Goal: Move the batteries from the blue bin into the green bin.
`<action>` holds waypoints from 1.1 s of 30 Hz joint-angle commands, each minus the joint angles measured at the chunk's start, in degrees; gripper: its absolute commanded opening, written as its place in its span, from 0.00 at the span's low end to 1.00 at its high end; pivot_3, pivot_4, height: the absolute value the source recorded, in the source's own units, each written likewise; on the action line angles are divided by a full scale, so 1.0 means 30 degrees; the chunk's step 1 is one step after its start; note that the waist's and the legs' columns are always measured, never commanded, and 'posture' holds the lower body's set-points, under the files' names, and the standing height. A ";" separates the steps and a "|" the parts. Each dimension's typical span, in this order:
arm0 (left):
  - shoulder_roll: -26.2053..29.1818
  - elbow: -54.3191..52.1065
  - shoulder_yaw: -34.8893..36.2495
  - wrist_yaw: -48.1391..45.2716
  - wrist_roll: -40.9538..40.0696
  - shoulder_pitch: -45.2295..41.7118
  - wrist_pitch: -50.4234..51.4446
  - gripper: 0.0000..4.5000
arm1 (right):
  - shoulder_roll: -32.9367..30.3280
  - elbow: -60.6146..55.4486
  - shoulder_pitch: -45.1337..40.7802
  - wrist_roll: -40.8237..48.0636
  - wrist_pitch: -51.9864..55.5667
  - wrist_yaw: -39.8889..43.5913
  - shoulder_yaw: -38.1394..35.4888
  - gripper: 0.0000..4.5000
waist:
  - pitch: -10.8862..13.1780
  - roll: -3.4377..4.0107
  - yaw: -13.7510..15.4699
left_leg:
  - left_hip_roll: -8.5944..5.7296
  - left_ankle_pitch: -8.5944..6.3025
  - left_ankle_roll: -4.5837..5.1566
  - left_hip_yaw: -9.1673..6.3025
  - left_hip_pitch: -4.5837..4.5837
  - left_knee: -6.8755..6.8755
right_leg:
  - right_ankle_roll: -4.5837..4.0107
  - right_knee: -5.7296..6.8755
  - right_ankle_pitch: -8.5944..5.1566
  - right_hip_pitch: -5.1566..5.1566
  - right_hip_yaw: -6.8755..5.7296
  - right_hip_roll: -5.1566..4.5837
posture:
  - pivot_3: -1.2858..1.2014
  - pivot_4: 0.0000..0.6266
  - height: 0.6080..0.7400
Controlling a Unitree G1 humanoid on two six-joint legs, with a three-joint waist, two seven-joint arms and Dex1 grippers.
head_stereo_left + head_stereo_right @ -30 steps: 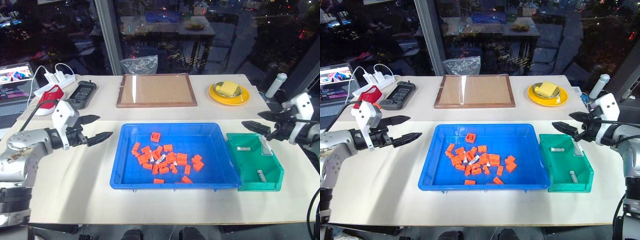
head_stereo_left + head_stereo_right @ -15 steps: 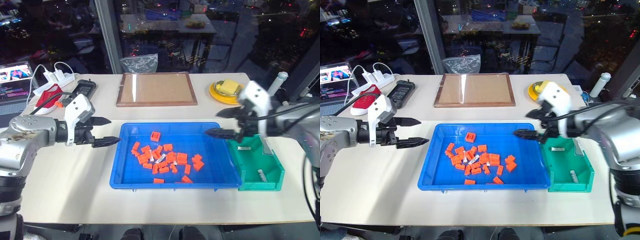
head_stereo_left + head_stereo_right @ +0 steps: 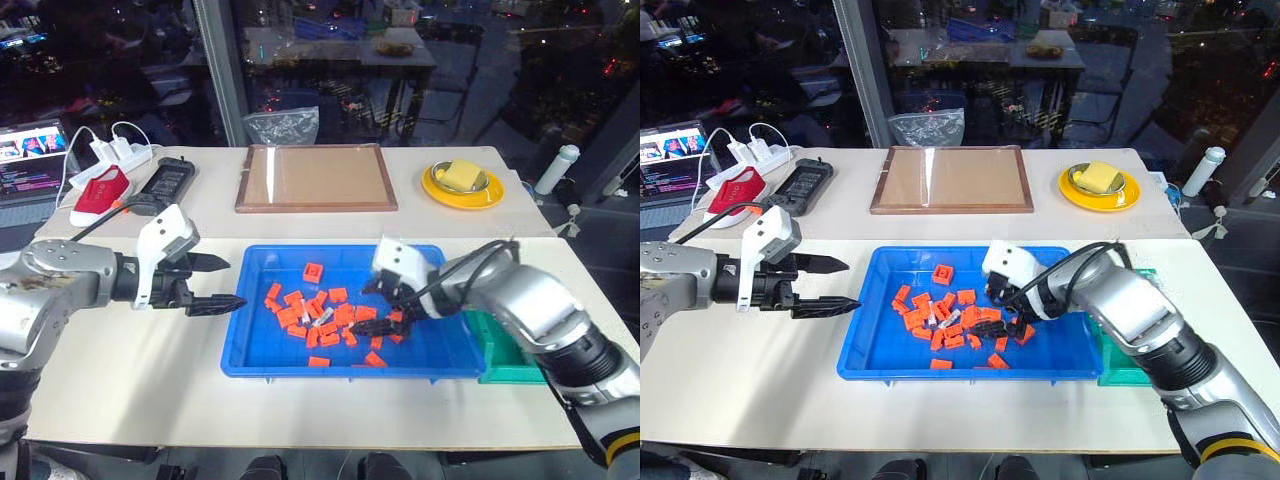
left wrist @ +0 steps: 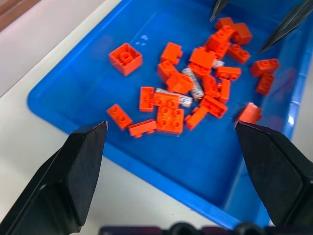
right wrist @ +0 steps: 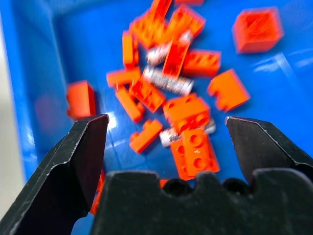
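Right pincer (image 3: 378, 306) hangs wide open and empty over the orange plastic blocks (image 3: 335, 318) piled in the shallow bright-blue plastic bin (image 3: 262, 352). Small silver-white cylindrical batteries (image 5: 168, 82) lie among that pile. Left pincer (image 3: 222, 284), also spread and empty, sits just outside the bin's rim.

Small silver-white cylindrical batteries (image 4: 193, 83) lie flat among orange blocks near centre of the large shallow bright-blue plastic bin (image 3: 262, 352). Smaller deep green plastic bin (image 3: 505, 362) sits against its right edge, contents hidden.
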 commanded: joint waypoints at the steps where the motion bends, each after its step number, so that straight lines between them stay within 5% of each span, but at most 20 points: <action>1: 0.0426 -0.0599 0.0118 0.0213 0.0066 -0.0288 -0.0043 1.00 | 0.0472 0.0687 -0.0092 -0.1307 -0.0989 -0.0207 0.0461 0.99 | 0.0000 0.0000 -0.0032 | 0.0003 0.0000 0.0000 -0.0001 0.0002 -0.0002 | 0.0000 0.0004 0.0000 -0.0001 0.0000 0.0004 | 0.52 0.24 1.00; 6: 0.0632 -0.1293 -0.0261 0.0059 -0.0085 -0.0179 -0.0042 1.00 | 0.0840 0.1238 0.0225 -0.2280 -0.1336 0.0036 0.1016 0.99 | 0.0000 0.0000 -0.0072 | 0.0006 0.0000 0.0000 0.0000 0.0004 -0.0004 | -0.0001 0.0017 0.0001 -0.0011 0.0001 0.0008 | 0.52 0.24 1.00; 11: 0.0761 -0.1458 -0.0377 0.0181 0.0007 -0.0062 0.0004 1.00 | 0.1475 0.1411 0.0374 -0.2404 -0.1303 0.0284 0.0874 0.71 | 0.0000 0.0000 -0.0077 | 0.0006 0.0000 0.0001 -0.0001 0.0007 -0.0003 | -0.0001 0.0016 0.0001 -0.0006 0.0001 0.0009 | 0.52 0.24 1.00; 14: 0.0783 -0.1387 -0.0411 0.0198 -0.0124 -0.0166 0.0195 1.00 | 0.1468 0.1512 0.0444 -0.2696 -0.1471 0.0386 0.0877 0.42 | 0.0000 0.0000 -0.0045 | 0.0003 0.0000 0.0000 -0.0002 0.0003 -0.0002 | -0.0001 0.0015 0.0001 -0.0007 0.0000 0.0006 | 0.52 0.24 1.00; 16: 0.0721 -0.1290 -0.0441 0.0164 -0.0245 -0.0328 0.0268 1.00 | 0.1349 0.1522 0.0493 -0.2773 -0.1609 0.0528 0.0734 0.32 | 0.0000 0.0000 -0.0042 | 0.0003 0.0000 0.0000 -0.0002 0.0004 0.0000 | -0.0001 0.0011 0.0001 -0.0004 0.0000 0.0006 | 0.52 0.24 1.00; 25: 0.0497 -0.0993 -0.0861 -0.0021 -0.0049 -0.0525 -0.0033 1.00 | -0.0676 0.2888 -0.0235 -0.3421 -0.3162 0.0823 -0.1976 0.32 | 0.0002 -0.0003 -0.0049 | 0.0000 0.0000 0.0000 -0.0001 0.0007 0.0002 | -0.0001 0.0010 0.0001 0.0000 0.0001 0.0003 | 0.52 0.24 1.00; 33: 0.0273 -0.0738 -0.1348 -0.0150 0.0170 -0.0798 -0.0442 1.00 | 0.0177 0.5744 -0.0842 -0.5509 -0.5355 -0.0003 -0.2076 0.32 | 0.0002 -0.0003 -0.0113 | 0.0003 0.0000 0.0000 0.0004 0.0006 -0.0001 | -0.0003 0.0016 0.0002 -0.0006 0.0003 0.0007 | 0.52 0.24 1.00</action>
